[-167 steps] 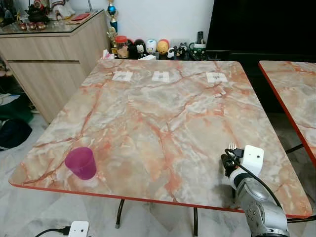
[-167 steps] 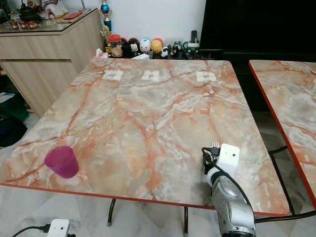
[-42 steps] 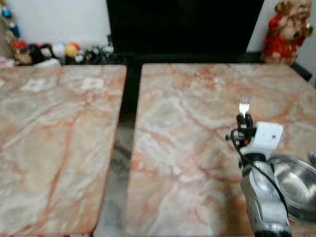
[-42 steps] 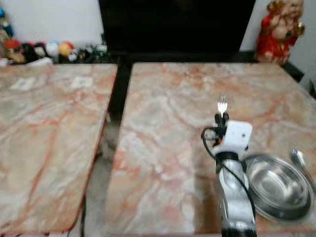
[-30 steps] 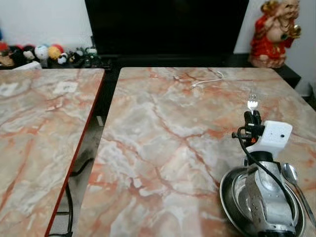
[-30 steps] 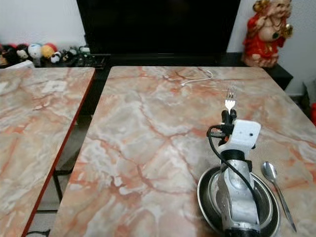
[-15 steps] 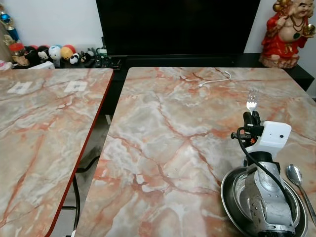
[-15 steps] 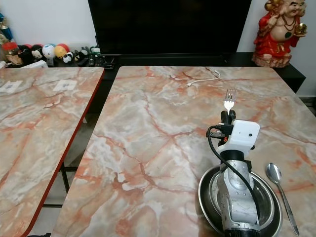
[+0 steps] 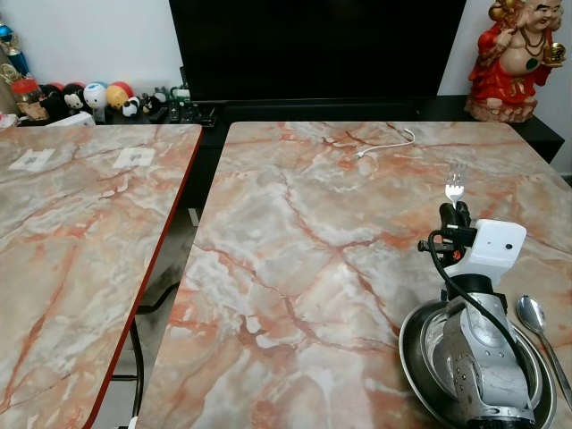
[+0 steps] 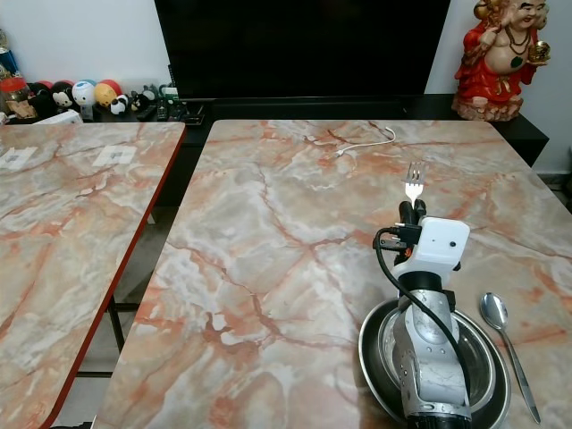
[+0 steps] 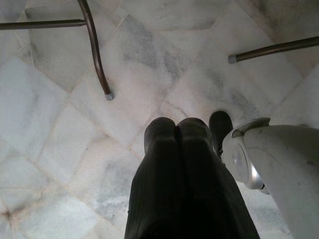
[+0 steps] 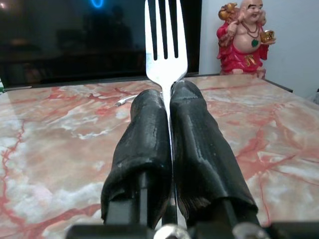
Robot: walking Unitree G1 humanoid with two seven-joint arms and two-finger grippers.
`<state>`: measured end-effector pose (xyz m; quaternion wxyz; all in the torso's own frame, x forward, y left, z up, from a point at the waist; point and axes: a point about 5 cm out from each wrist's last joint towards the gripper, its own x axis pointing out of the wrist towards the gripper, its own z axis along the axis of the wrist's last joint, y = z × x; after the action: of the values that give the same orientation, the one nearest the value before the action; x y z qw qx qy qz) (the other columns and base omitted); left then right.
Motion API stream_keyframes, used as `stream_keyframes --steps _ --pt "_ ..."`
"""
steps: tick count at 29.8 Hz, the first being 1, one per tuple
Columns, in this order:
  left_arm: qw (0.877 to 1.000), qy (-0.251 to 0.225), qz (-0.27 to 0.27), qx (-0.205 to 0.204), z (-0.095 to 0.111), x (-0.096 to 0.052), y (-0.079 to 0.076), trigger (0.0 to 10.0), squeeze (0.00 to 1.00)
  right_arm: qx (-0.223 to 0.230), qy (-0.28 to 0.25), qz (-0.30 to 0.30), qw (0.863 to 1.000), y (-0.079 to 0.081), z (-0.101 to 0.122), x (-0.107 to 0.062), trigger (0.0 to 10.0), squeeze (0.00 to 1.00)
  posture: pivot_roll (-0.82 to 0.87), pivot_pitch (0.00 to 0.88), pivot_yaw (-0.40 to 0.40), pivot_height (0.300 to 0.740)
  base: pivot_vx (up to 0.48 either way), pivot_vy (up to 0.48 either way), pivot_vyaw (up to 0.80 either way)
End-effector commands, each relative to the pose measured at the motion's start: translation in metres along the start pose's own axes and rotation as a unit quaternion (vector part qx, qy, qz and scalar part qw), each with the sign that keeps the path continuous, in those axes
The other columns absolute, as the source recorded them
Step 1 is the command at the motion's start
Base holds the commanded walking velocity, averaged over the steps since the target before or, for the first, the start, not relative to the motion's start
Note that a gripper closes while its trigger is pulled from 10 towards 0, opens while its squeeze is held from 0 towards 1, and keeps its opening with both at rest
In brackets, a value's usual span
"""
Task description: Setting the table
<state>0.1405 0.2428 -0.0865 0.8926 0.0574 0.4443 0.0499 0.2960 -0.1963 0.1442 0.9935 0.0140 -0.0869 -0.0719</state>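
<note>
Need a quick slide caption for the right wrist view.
Right gripper shut on fork, tines up, above marble table.

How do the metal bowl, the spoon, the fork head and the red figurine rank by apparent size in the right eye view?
1. Metal bowl, partly behind the right arm.
2. Red figurine, though it stands far back, so its true size is unsure.
3. Spoon.
4. Fork head, held upright in the right end effector.

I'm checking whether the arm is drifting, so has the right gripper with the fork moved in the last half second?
No. The right gripper stays above the steel bowl, its fork at the same spot on the table's veining; only the camera panned slightly.
</note>
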Motion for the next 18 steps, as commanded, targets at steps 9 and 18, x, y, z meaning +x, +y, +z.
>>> stream_keyframes --steps 9,18 --pt "1.0 0.012 0.005 -0.01 -0.0062 -0.0016 0.0011 10.0 0.0 -0.004 0.01 0.001 1.0 -0.0004 -0.003 -0.0002 10.0 0.0 -0.03 0.0 0.007 0.74 0.0 0.0 0.0" --pt "1.0 0.013 0.006 -0.012 -0.0066 -0.0018 0.0022 10.0 0.0 -0.003 0.012 0.002 1.0 0.0002 -0.0037 0.0001 10.0 0.0 -0.03 0.0 0.007 0.74 -0.133 0.0 0.0"
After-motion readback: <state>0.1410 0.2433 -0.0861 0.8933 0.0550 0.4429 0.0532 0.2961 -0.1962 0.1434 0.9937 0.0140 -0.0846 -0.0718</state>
